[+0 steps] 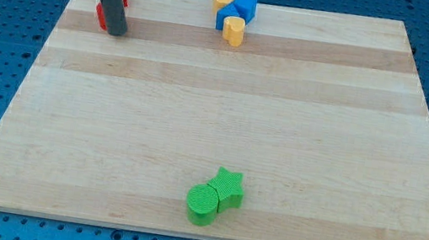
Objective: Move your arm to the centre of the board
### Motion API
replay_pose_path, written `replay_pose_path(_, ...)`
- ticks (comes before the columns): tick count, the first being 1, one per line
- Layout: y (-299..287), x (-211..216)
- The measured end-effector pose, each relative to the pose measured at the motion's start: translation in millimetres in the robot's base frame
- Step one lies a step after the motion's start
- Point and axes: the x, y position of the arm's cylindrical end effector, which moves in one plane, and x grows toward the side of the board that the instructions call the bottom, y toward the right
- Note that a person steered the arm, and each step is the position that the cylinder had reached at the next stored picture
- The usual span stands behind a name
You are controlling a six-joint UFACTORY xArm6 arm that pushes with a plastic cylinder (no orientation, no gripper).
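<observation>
My tip [117, 31] rests at the board's [220, 138] top-left corner beside red blocks [102, 13]; no jaws fitted; travel to centre remains.

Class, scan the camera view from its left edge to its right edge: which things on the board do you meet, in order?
Red blocks with my tip against them → yellow block → green cylinder → yellow block → blue blocks → green star.

My tip [117, 32] at board's [212, 137] top-left
</observation>
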Motion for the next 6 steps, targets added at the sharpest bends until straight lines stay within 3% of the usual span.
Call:
replay_pose_path(1,-17,-19)
replay_pose_path(2,-16,-5)
replay_pose_path(3,55,70)
replay_pose_path(5,250,166)
replay_pose_path(6,301,218)
